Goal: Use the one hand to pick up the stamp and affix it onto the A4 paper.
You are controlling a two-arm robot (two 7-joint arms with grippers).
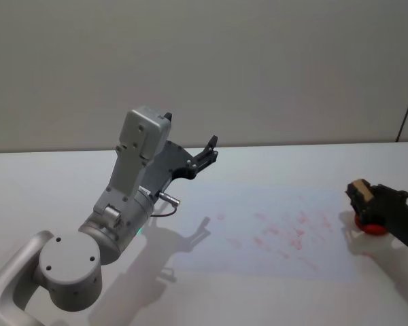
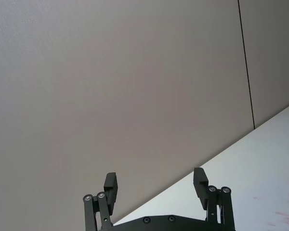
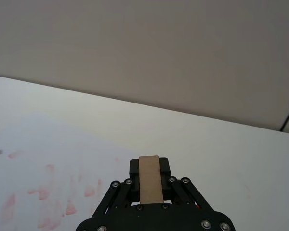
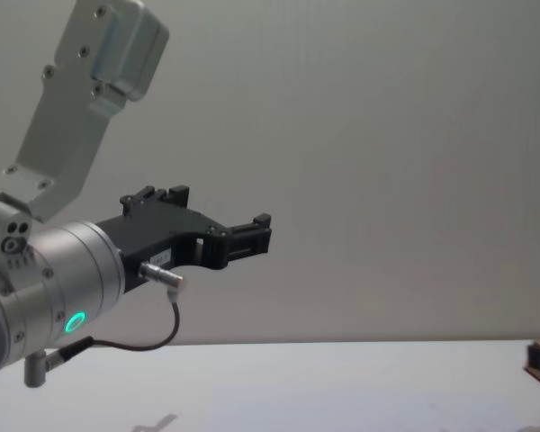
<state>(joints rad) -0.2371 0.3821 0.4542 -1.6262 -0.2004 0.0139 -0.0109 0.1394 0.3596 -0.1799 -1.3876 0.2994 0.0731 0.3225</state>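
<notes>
Status: pickup looks done. The right black two-finger gripper point(image 3: 150, 167) is pinched on the small stamp block with the tan wood-coloured end point(image 1: 360, 189), tan face clamped between the fingers. The stamp sits at the right edge of the pale A4 sheet point(image 1: 258, 207) on the white table point(image 1: 61, 180), with a separate red round thing on the table below the gripper. The sheet carries a scatter of faint red marks point(image 1: 300, 221) (can't tell which press made them). Remaining, as I judge it: move inboard over the sheet, press down, lift. The left black gripper point(image 2: 155, 184) is raised over the table's left half, fingers spread, holding nothing; idle. The right arm is cut off at the head view's edge, and the stamp's printing face is hidden.
</notes>
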